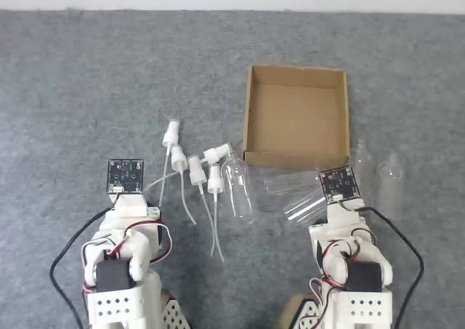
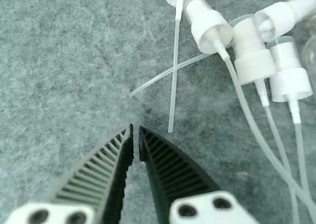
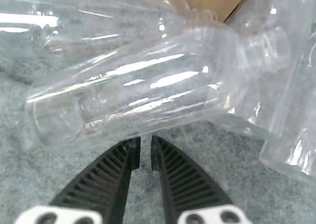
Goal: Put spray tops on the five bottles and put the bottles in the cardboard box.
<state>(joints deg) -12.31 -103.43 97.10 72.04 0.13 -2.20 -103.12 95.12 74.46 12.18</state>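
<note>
The left tool is clenched almost tight with nothing in it, its tips just above the grey counter. Ahead of it, near but not touching, the spray tops lie in a loose heap. Their thin tubes trail back toward the tips, and two of them cross.

The right tool is also drawn nearly together and empty. A clear bottle lies on its side across the path just in front of its tips. The other bottles lie beyond and beside that one. They are see-through and overlap, so it is hard to say where one ends and the next begins. The cardboard box sits past them, open side up with nothing in it.

No top is on a bottle yet, so the job looks to be at its start.

The bottles look light, thin-walled and smooth, so they are likely to roll, slip or dent under a hard squeeze. The best hold is probably across the body close to the shoulder, where the wall should be stiffer. The tops look like small, hard plastic. They should be taken by the collar, not by the limp tube, which would bend away.
</note>
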